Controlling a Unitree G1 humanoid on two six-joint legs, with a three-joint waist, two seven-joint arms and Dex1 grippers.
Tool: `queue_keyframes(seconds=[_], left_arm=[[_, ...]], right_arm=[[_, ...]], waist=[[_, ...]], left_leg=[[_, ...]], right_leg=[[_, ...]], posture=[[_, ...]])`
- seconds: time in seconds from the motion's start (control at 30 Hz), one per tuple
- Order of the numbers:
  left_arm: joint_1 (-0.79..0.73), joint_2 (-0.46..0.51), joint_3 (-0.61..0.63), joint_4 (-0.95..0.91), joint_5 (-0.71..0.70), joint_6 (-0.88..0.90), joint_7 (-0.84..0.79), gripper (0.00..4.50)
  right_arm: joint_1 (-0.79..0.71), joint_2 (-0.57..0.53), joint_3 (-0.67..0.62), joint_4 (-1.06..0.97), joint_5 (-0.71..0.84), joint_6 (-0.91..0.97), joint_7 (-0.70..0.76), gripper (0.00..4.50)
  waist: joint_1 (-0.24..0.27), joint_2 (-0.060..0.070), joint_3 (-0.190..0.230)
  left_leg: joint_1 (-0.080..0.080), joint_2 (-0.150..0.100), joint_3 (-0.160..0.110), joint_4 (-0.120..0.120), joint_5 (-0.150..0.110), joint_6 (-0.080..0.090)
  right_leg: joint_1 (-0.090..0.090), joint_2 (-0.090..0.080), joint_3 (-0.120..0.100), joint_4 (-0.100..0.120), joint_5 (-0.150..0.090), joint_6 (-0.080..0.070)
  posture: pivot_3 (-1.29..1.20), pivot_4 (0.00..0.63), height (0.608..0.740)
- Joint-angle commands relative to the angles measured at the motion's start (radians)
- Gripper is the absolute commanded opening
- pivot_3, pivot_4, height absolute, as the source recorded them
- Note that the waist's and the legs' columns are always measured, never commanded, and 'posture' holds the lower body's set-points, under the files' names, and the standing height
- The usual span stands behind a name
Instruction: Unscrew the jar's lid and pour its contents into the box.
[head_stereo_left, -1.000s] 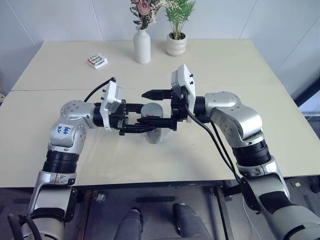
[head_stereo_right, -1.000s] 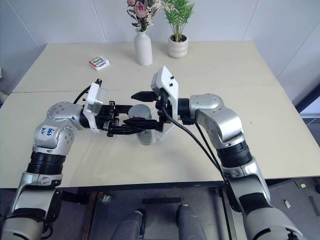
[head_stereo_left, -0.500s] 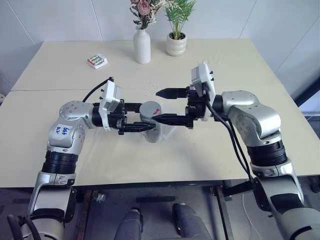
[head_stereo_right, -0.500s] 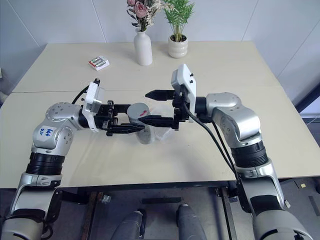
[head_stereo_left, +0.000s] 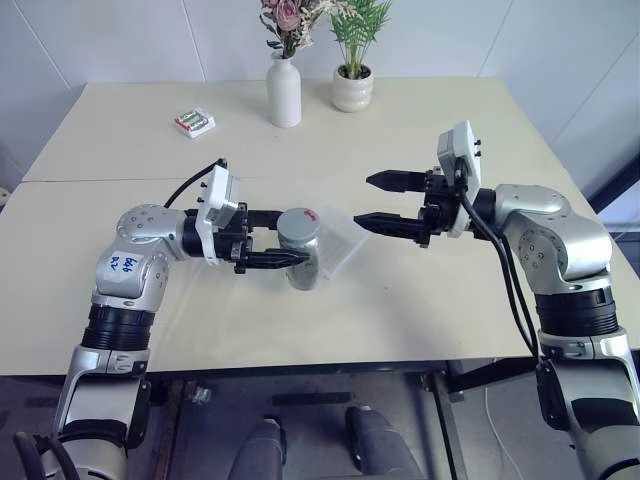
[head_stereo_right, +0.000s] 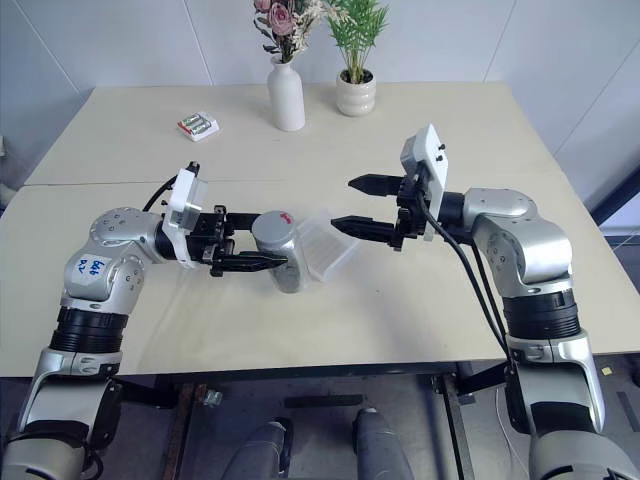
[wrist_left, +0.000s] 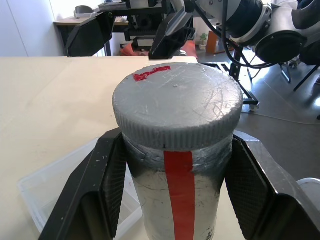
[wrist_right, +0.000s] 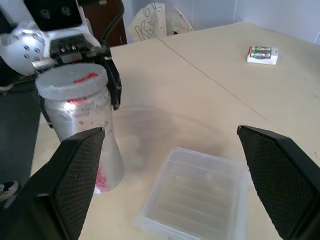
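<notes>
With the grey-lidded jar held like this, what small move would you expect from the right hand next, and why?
Probably the right hand moves back toward the round silver-grey screw lid and closes on it. The lid sits on the small silver-grey jar with the red stripe, which the left hand clamps below the lid, while the right hand hangs open beside it, above the shallow clear plastic box.

Bright, even light falls from above over the pale table (head_stereo_left: 420, 120), with only soft, faint shadows near its front edge, the head views sharp throughout, while both wrist views blur their own near fingers and the left one washes out at the far window.
</notes>
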Motion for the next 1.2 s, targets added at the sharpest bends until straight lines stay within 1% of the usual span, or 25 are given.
queue_keyframes(seconds=[0.03, 0.1, 0.2, 0.4, 0.6, 0.83, 1.07, 1.2], left_arm=[[0.002, 0.014, 0.017, -0.048, -0.018, 0.002, 0.002, 2.46], [0.002, 0.012, 0.015, -0.050, -0.018, 0.005, 0.005, 2.46], [0.003, 0.011, 0.014, -0.054, -0.019, 0.009, 0.007, 2.46], [0.002, 0.009, 0.014, -0.056, -0.019, 0.013, 0.008, 2.46], [0.002, 0.014, 0.016, -0.057, -0.020, 0.017, 0.005, 2.46], [0.003, 0.016, 0.018, -0.059, -0.021, 0.020, 0.006, 2.46], [0.006, 0.017, 0.018, -0.064, -0.023, 0.023, 0.008, 2.46], [0.007, 0.017, 0.019, -0.066, -0.024, 0.023, 0.009, 2.46]], right_arm=[[-0.021, 0.054, -0.014, -0.127, 0.067, 0.038, -0.048, 4.47], [-0.024, 0.097, 0.012, -0.177, 0.080, 0.056, -0.077, 4.47], [-0.027, 0.132, 0.033, -0.207, 0.084, 0.073, -0.100, 4.47], [-0.042, 0.200, 0.108, -0.189, 0.030, 0.039, -0.130, 4.47], [-0.064, 0.229, 0.150, -0.132, -0.039, -0.012, -0.143, 4.47], [-0.085, 0.257, 0.179, -0.091, -0.071, -0.043, -0.131, 4.47], [-0.085, 0.250, 0.189, -0.094, -0.093, -0.029, -0.126, 4.47], [-0.088, 0.232, 0.170, -0.081, -0.100, -0.030, -0.121, 4.47]], waist=[[-0.001, 0.000, 0.000], [-0.002, 0.000, 0.000], [0.002, 0.000, 0.000], [0.003, 0.000, 0.000], [0.001, 0.000, 0.000], [0.001, 0.000, 0.000], [0.001, 0.000, 0.000], [0.001, 0.000, 0.000]], left_leg=[[0.000, 0.000, 0.000, 0.000, 0.000, 0.000], [0.000, 0.001, 0.000, 0.000, 0.000, 0.000], [0.000, 0.000, 0.000, 0.000, 0.000, 0.000], [0.000, -0.001, 0.000, 0.000, 0.000, 0.000], [0.000, 0.000, 0.000, 0.000, 0.000, 0.000], [0.000, 0.000, 0.000, 0.000, 0.000, 0.000], [0.000, 0.000, 0.000, 0.000, 0.000, 0.000], [0.000, 0.000, 0.000, 0.000, 0.000, 0.000]], right_leg=[[0.000, 0.000, 0.000, 0.000, 0.000, 0.000], [0.000, 0.000, 0.000, 0.000, 0.000, 0.000], [0.000, 0.000, 0.000, 0.001, 0.000, 0.000], [0.000, -0.001, 0.000, 0.000, 0.000, 0.000], [0.000, -0.001, 0.000, 0.000, 0.000, 0.000], [0.000, 0.000, 0.000, 0.000, 0.000, 0.000], [0.000, 0.000, 0.000, 0.000, 0.000, 0.000], [0.000, 0.000, 0.000, 0.000, 0.000, 0.000]], posture=[[0.00, 0.150, 0.740], [0.00, 0.150, 0.740], [0.00, 0.150, 0.740], [0.00, 0.150, 0.740], [0.00, 0.150, 0.740], [0.00, 0.150, 0.740], [0.00, 0.150, 0.740], [0.00, 0.150, 0.740]])
